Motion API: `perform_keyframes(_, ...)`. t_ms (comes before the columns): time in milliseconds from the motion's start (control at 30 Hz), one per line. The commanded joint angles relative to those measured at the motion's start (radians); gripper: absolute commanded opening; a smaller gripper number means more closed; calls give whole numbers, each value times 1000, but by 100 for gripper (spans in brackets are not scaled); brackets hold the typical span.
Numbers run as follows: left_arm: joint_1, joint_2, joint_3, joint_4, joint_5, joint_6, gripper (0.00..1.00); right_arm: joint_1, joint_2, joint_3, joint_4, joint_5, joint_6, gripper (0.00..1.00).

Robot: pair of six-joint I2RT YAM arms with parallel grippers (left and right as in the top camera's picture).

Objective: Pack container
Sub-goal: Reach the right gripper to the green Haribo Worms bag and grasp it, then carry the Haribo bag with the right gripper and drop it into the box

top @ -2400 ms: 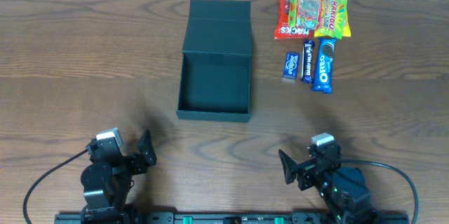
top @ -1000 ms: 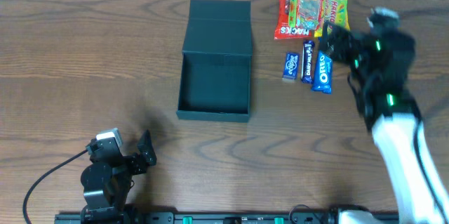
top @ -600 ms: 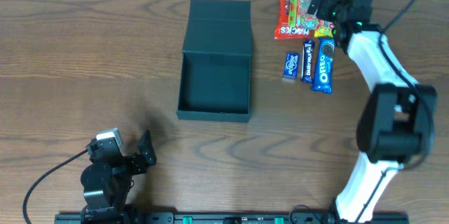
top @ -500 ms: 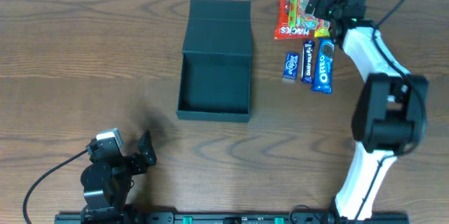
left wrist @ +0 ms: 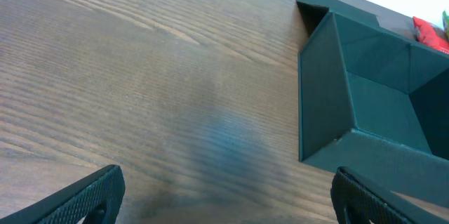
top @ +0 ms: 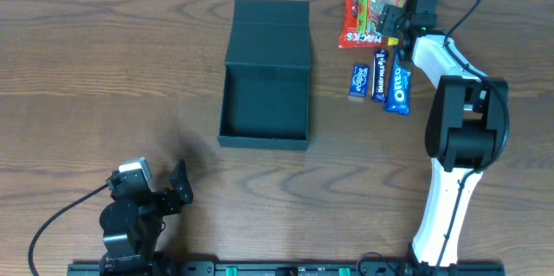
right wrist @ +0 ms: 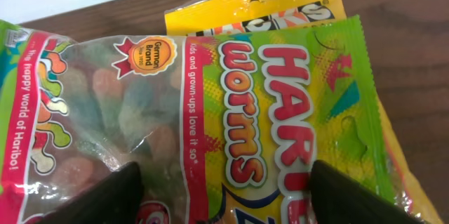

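The container is a dark teal box lying open at mid-table, its flap lid folded back on the far side. It also shows in the left wrist view. My right gripper is open over the snack pile at the far right. In the right wrist view its fingers straddle a Haribo Worms bag that lies on a yellow packet. My left gripper is open and empty near the front left, facing the box across bare table.
A red Hacks packet lies left of the Haribo bag. In front of it are a small blue packet, a dark bar and an Oreo pack. The right arm stretches along the table's right side.
The right arm swung from the front right out to the far snack pile and brought its gripper down over the Haribo bag. The left arm and box have not moved.
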Motion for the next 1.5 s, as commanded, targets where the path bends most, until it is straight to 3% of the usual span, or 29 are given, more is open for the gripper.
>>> perform_keyframes(0, 0, -6, -14, -1, 4, 3, 95, -5, 33, 10, -26, 30, -1, 40)
perform_keyframes(100, 0, -6, -14, -1, 4, 3, 95, -5, 33, 10, -37, 31, -1, 16)
perform_keyframes(267, 0, -6, -14, -1, 4, 3, 95, -5, 33, 10, -50, 30, -1, 1)
perform_keyframes(567, 0, -6, -14, -1, 4, 3, 95, -5, -65, 71, -51, 27, -2, 1)
perform_keyframes(800, 0, -6, -14, -1, 4, 3, 95, 10, -255, 104, -78, -125, -44, 1)
perform_keyframes(933, 0, -6, -14, -1, 4, 3, 95, 46, -355, 104, -153, -337, -221, 1)
perform_keyframes(1167, 0, -6, -14, -1, 4, 3, 95, 158, -470, 104, -449, -915, -535, 1)
perform_keyframes(1300, 0, -6, -14, -1, 4, 3, 95, 243, -468, 103, -636, -1062, -708, 1)
perform_keyframes(1467, 0, -6, -14, -1, 4, 3, 95, 385, -454, 100, -783, -1066, -848, 1)
